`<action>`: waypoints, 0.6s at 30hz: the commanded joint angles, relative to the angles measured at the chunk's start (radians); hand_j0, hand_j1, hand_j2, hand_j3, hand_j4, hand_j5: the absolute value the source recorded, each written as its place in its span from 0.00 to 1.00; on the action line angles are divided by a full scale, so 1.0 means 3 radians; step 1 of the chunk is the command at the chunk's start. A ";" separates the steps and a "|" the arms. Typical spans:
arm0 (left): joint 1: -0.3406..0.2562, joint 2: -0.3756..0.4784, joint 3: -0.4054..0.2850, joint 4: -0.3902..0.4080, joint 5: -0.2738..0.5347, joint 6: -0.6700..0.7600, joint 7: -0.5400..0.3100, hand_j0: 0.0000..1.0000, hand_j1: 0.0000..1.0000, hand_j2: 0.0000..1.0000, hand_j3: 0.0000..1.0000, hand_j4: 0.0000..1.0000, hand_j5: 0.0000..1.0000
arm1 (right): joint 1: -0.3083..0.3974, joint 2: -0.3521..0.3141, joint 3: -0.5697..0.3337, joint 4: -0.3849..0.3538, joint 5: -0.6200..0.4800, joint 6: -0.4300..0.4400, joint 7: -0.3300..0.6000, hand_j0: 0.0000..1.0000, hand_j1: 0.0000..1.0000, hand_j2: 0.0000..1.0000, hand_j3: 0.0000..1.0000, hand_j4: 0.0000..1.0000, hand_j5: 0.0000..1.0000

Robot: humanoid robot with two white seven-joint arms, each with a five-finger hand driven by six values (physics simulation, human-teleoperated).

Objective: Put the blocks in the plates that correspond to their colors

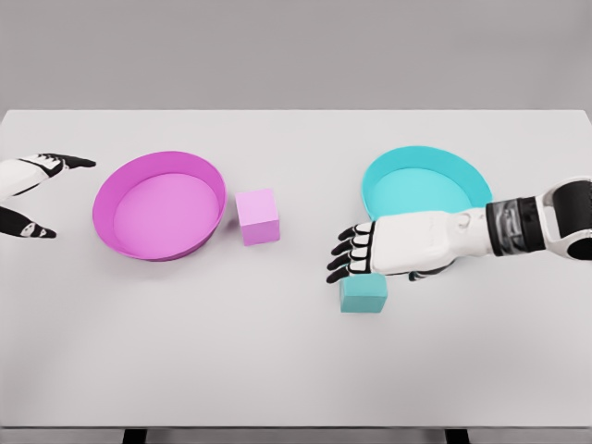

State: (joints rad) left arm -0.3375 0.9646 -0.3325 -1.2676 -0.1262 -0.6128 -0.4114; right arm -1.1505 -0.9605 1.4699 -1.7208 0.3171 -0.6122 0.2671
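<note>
A cyan block (362, 294) lies on the white table in front of the cyan plate (416, 176). My right hand (350, 253) hovers over the block's top, palm down, fingers extended and pointing left; I see no grasp on it. A pink block (258, 216) stands just right of the magenta plate (129, 231), close to its rim. Both plates hold nothing. At the far left edge, beside the magenta plate, my left hand (42, 196) rests with thumb and fingers spread apart.
The white table (296, 370) spans the view, with its front edge near the bottom of the picture and its back edge above the plates. My right forearm (518, 222) crosses the front rim of the cyan plate.
</note>
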 commanded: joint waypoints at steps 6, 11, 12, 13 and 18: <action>0.0000 -0.0004 -0.0001 0.0058 0.0022 0.0007 0.0001 1.00 1.00 1.00 1.00 1.00 1.00 | 0.0046 0.0154 0.0019 0.0019 0.0083 0.0004 0.0004 1.00 1.00 1.00 1.00 1.00 1.00; 0.0000 -0.0004 -0.0001 0.0099 0.0022 0.0007 0.0001 1.00 1.00 1.00 1.00 1.00 1.00 | 0.0046 0.0154 0.0019 0.0040 0.0083 0.0004 0.0004 1.00 1.00 1.00 1.00 1.00 1.00; 0.0000 -0.0004 -0.0001 0.0099 0.0022 0.0007 0.0001 1.00 1.00 1.00 1.00 1.00 1.00 | 0.0051 0.0159 0.0019 0.0065 0.0083 0.0004 0.0009 1.00 1.00 1.00 1.00 1.00 1.00; 0.0000 -0.0004 -0.0001 0.0099 0.0022 0.0007 0.0001 1.00 1.00 1.00 1.00 1.00 1.00 | 0.0071 0.0184 0.0019 0.0116 0.0083 0.0004 0.0050 1.00 1.00 1.00 1.00 1.00 1.00; 0.0000 -0.0004 -0.0001 0.0099 0.0017 0.0007 -0.0004 1.00 1.00 1.00 1.00 1.00 1.00 | 0.0082 0.0256 0.0019 0.0234 0.0083 0.0004 0.0055 1.00 1.00 1.00 1.00 1.00 1.00</action>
State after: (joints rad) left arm -0.3375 0.9620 -0.3333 -1.2380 -0.1272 -0.6128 -0.4128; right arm -1.1259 -0.8908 1.4769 -1.6618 0.3478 -0.6121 0.2816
